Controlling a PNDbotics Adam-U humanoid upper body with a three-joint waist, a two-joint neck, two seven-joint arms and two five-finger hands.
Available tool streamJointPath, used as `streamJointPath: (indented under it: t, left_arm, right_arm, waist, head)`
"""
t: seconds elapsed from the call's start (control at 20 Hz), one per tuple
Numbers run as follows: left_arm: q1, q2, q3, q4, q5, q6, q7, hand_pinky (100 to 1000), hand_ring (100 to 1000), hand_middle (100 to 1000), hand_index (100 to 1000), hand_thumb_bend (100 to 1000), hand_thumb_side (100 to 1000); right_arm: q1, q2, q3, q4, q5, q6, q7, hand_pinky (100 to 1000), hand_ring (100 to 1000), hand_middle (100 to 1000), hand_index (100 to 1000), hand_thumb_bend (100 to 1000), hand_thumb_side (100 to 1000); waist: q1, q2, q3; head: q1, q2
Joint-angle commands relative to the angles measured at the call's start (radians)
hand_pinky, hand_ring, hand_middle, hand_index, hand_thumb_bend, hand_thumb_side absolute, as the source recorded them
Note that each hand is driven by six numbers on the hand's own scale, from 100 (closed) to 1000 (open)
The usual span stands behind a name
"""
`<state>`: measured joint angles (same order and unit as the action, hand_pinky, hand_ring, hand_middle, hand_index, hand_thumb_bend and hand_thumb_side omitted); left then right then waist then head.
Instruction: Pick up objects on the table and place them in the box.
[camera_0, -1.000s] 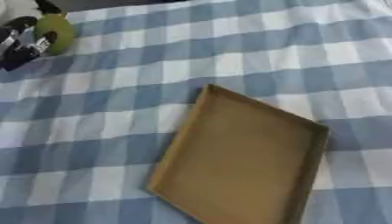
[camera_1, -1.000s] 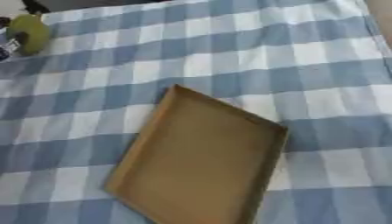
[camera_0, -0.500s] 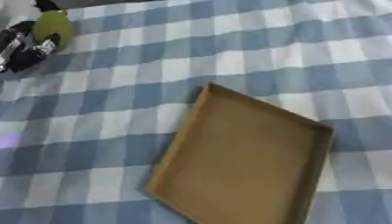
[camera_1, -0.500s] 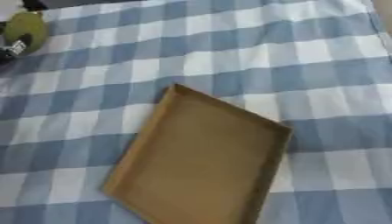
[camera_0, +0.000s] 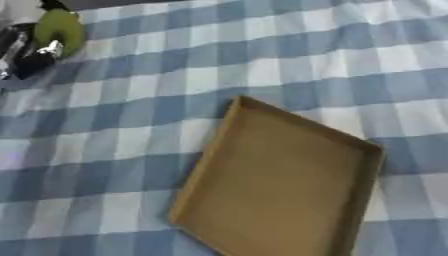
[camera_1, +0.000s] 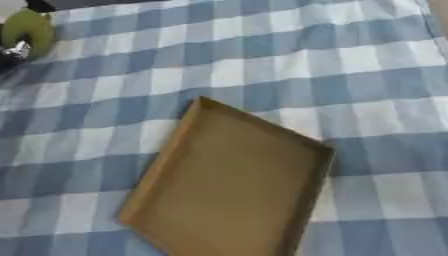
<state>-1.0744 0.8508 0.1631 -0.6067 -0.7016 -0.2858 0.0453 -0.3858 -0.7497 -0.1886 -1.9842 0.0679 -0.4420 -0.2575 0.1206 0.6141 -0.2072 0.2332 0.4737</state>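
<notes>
Our left hand (camera_0: 28, 50) shows only at the far left corner of the table, a black and silver shape partly cut by the left edge of the view, and we cannot tell whether its fingers are spread, together or curled on anything. Touching it on its far side, or perhaps held in it, is a green object (camera_0: 59, 29): rounded, yellowish green, somewhat longer than wide, with a dark bit at its far end; we cannot make out more of it than that. It lies well apart from the box (camera_0: 280, 182), far and to the left of it. We see the box in the near middle of the scene, a shallow brown cardboard tray with low walls, open on top and lying flat on the cloth. It is turned askew, so that one corner points far and to the left and its long sides run from there down toward the near edge, where its nearest corner is cut off by the bottom of the view. Its floor is bare brown, slightly darker along the right wall. Beneath everything we see a tablecloth (camera_0: 289, 55) in a check of blue and white squares, covering the whole table in view. Our right hand shows in neither view.
</notes>
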Motion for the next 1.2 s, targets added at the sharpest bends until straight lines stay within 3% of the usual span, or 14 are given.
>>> streamJointPath:
  t: [0.05, 0.15, 0.25, 0.3, 0.35, 0.45, 0.65, 1.2]
  left_arm:
    - [-0.011, 0.025, 0.005, -0.018, 0.028, 0.014, 0.046, 751, 632, 627, 719, 100, 706]
    - [-0.010, 0.025, 0.000, -0.019, 0.040, 0.020, 0.075, 730, 600, 603, 681, 100, 592]
    - [-0.008, 0.025, -0.007, -0.018, 0.046, 0.020, 0.097, 704, 561, 570, 635, 100, 418]
    - [-0.007, 0.025, -0.010, -0.017, 0.048, 0.019, 0.103, 704, 561, 570, 635, 100, 418]
    - [-0.007, 0.025, -0.012, -0.016, 0.051, 0.019, 0.107, 681, 540, 562, 618, 100, 286]
    - [-0.005, 0.025, -0.014, -0.015, 0.058, 0.020, 0.112, 636, 496, 540, 578, 100, 146]
    - [-0.002, 0.024, -0.012, -0.019, 0.098, 0.028, 0.125, 564, 418, 499, 502, 100, 100]
    - [0.020, 0.039, -0.035, -0.091, 0.185, -0.018, 0.159, 485, 337, 470, 452, 100, 100]
  right_arm:
    - [0.000, -0.016, -0.015, -0.016, 0.000, 0.004, 0.000, 755, 759, 626, 715, 100, 470]
    - [0.005, -0.016, -0.017, -0.016, 0.002, 0.005, -0.002, 755, 759, 625, 715, 100, 470]
    - [0.010, -0.015, -0.019, -0.016, 0.002, 0.007, -0.003, 755, 759, 625, 715, 100, 470]
    - [0.011, -0.015, -0.019, -0.016, 0.003, 0.007, -0.004, 755, 759, 625, 715, 100, 470]
    - [0.012, -0.015, -0.019, -0.016, 0.003, 0.007, -0.005, 754, 759, 625, 715, 100, 470]
    - [0.014, -0.015, -0.020, -0.016, 0.003, 0.008, -0.007, 754, 759, 624, 715, 100, 470]
    - [0.016, -0.015, -0.020, -0.016, 0.002, 0.009, -0.010, 754, 758, 623, 715, 100, 470]
    - [0.029, -0.023, -0.022, -0.016, 0.000, 0.012, -0.019, 753, 757, 622, 716, 100, 470]
  waist:
    - [-0.005, -0.025, 0.000]
    - [-0.005, -0.027, 0.000]
    - [-0.005, -0.029, 0.000]
    - [-0.006, -0.030, 0.000]
    - [-0.006, -0.031, 0.000]
    - [-0.007, -0.033, 0.001]
    - [-0.010, -0.038, 0.004]
    - [-0.014, -0.067, 0.023]
  head:
    - [0.001, -0.010]
    - [0.000, -0.006]
    - [-0.002, -0.003]
    - [-0.003, -0.002]
    - [-0.005, -0.001]
    - [-0.012, 0.004]
    - [-0.014, 0.012]
    - [-0.018, 0.033]
